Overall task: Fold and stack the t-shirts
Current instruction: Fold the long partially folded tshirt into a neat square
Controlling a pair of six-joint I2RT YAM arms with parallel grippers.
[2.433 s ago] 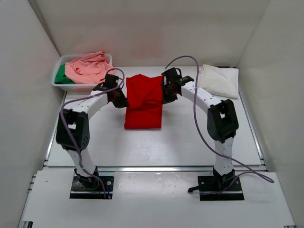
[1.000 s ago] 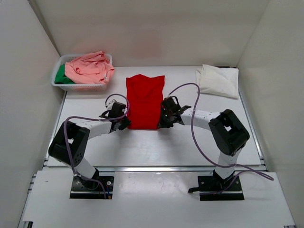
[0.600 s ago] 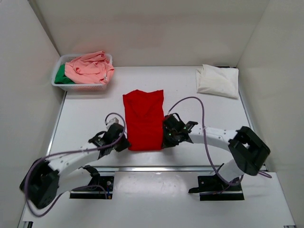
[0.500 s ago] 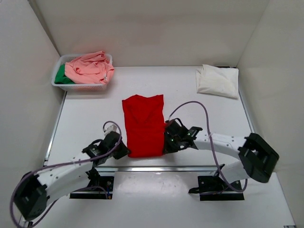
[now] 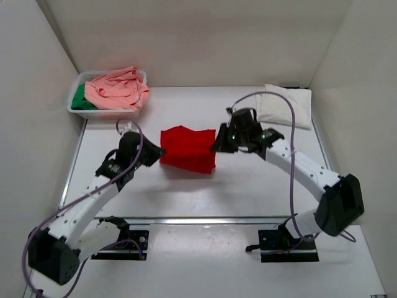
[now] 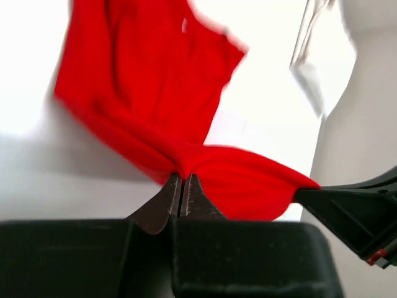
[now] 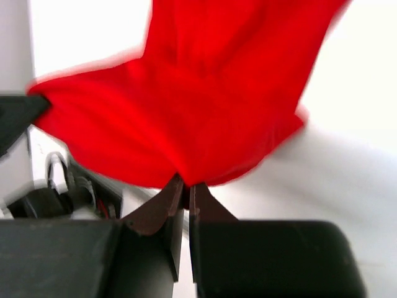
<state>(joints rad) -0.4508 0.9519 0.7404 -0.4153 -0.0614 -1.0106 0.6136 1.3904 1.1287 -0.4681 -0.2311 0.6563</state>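
Note:
The red t-shirt [image 5: 188, 148] hangs doubled over mid-table, stretched between both grippers. My left gripper [image 5: 159, 151] is shut on its left corner; in the left wrist view the gripper [image 6: 182, 180] pinches the red cloth [image 6: 155, 93]. My right gripper [image 5: 216, 146] is shut on the right corner; in the right wrist view the gripper [image 7: 186, 185] pinches the red cloth [image 7: 205, 105]. The salmon-pink t-shirt [image 5: 118, 87] and the green one [image 5: 79, 99] lie in the basket. The cream-white t-shirt [image 5: 285, 104] lies folded at the back right.
The white mesh basket [image 5: 99, 113] stands at the back left corner. White walls close the table on three sides. Purple cables loop over both arms.
Both grippers, which had dragged the flat red shirt toward the near edge, have lifted its near hem and carried it back over the shirt, doubling it.

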